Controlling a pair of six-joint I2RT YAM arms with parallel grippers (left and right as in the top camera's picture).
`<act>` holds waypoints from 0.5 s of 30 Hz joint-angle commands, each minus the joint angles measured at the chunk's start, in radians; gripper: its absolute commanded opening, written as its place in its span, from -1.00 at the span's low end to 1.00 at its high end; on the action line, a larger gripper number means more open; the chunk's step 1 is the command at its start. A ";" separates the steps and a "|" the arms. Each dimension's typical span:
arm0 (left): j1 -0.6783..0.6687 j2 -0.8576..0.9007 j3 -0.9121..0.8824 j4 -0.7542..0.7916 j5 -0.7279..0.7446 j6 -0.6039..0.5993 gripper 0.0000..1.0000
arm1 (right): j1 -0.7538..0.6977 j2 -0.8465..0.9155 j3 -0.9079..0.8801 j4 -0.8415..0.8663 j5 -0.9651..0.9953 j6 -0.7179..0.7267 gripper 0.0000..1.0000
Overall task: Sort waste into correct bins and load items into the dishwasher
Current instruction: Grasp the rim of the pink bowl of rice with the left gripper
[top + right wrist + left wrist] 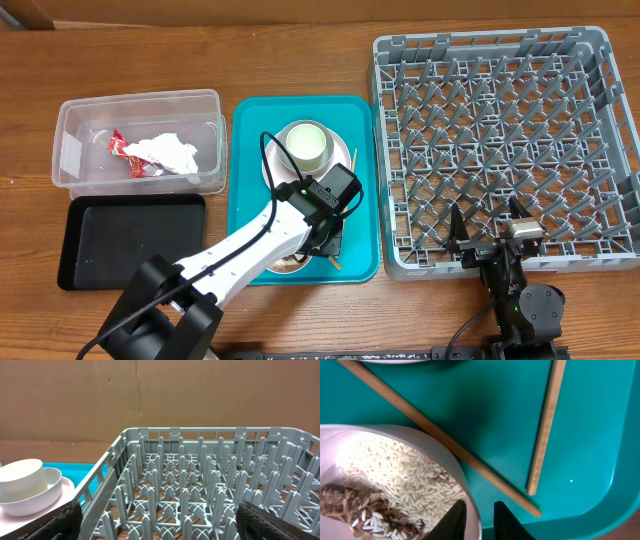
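My left gripper [479, 520] is closing on the rim of a pinkish-white bowl [445, 455], one finger inside and one outside. The bowl holds white rice grains [395, 465] and brown food bits [345, 502]. Two wooden chopsticks [445, 440] lie beside it on the teal tray [510, 405]. Overhead, the left gripper [322, 238] is over the bowl [290, 263] at the tray's front. The white cup [307, 142] stands in another bowl on the pink plate [273, 165]. The tissue [168, 150] and red wrapper [124, 150] lie in the clear tub [140, 98]. My right gripper [489, 222] is open and empty at the front edge of the grey rack [500, 130].
The black tray [130, 240] sits in front of the tub, with nothing in it. In the right wrist view the open right gripper [160, 527] faces the rack's pegs [200, 490], with the cup [22, 477] and the plate [50, 497] at the left. A cardboard wall stands behind.
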 commanded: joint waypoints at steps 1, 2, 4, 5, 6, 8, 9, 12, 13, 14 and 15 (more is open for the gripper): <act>-0.005 -0.003 -0.023 0.012 -0.024 -0.013 -0.57 | -0.003 -0.009 -0.011 0.006 0.001 -0.004 1.00; -0.005 -0.003 -0.024 0.013 -0.024 -0.013 -0.58 | -0.003 -0.009 -0.011 0.006 0.001 -0.004 1.00; -0.005 -0.003 -0.027 0.015 -0.024 -0.013 -0.59 | -0.003 -0.009 -0.011 0.006 0.001 -0.004 1.00; -0.005 -0.003 -0.027 0.015 -0.024 -0.013 -0.59 | -0.003 -0.009 -0.011 0.006 0.001 -0.004 1.00; -0.005 -0.003 -0.027 0.016 -0.028 -0.013 -0.59 | -0.003 -0.009 -0.011 0.006 0.001 -0.004 1.00; -0.005 -0.003 -0.027 0.020 -0.040 -0.013 -0.59 | -0.003 -0.009 -0.011 0.006 0.001 -0.004 1.00; -0.004 -0.003 -0.027 0.024 -0.043 -0.013 -0.59 | -0.003 -0.009 -0.011 0.006 0.001 -0.004 1.00; -0.004 -0.003 -0.027 0.029 -0.043 -0.013 -0.60 | -0.003 -0.009 -0.011 0.006 0.001 -0.004 1.00; -0.004 -0.003 -0.027 0.029 -0.045 -0.013 -0.60 | -0.003 -0.009 -0.011 0.006 0.001 -0.004 1.00; -0.004 -0.003 -0.027 0.029 -0.047 -0.013 -0.60 | -0.003 -0.009 -0.011 0.006 0.001 -0.004 1.00; -0.004 -0.003 -0.027 0.029 -0.047 -0.013 -0.61 | -0.003 -0.009 -0.011 0.006 0.001 -0.004 0.99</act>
